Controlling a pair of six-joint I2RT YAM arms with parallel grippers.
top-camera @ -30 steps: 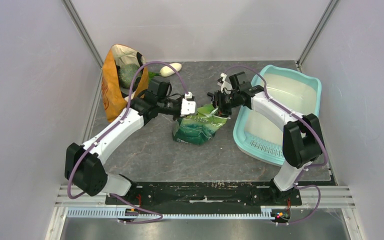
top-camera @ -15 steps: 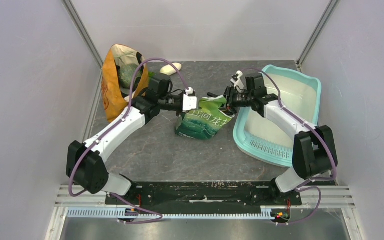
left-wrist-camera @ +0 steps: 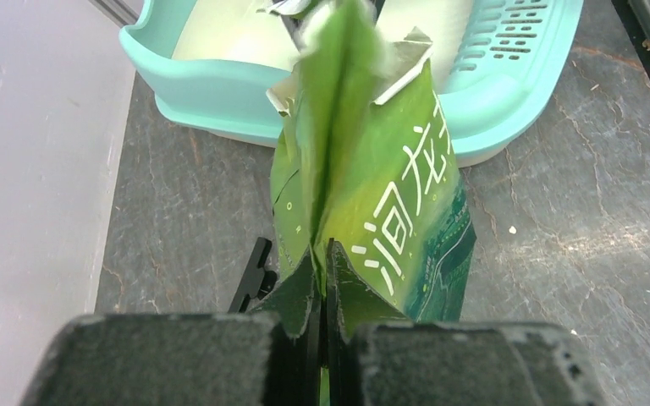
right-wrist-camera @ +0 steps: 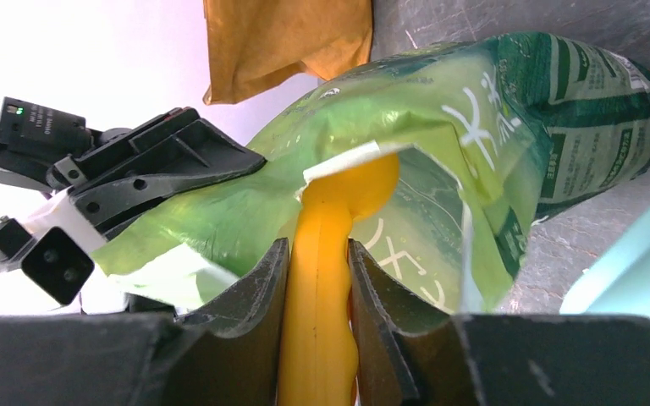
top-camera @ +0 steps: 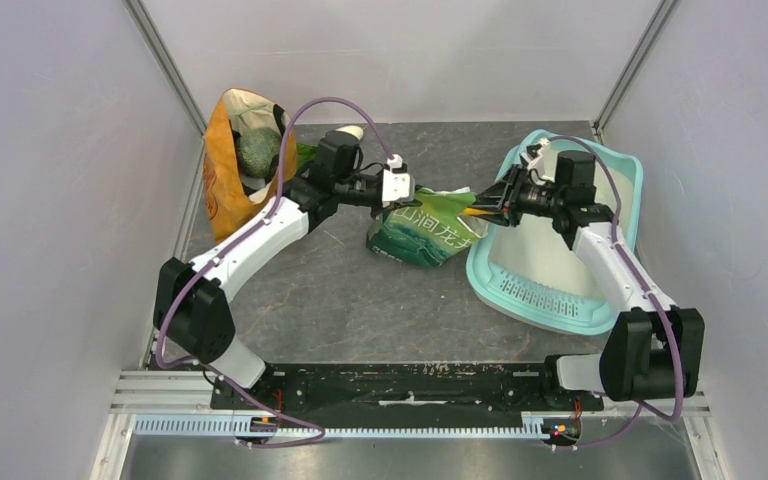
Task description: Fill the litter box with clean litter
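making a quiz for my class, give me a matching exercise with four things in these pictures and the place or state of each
Things:
1. green bag
2. scoop
3. litter box
4. cloth bag

States:
a. orange-tan, standing at the far left
b. top edge pinched by the left hand
c. no litter visible on its floor
d. handle clamped in the right hand, its end in a bag's mouth

Pairs: 1-b, 2-d, 3-c, 4-a
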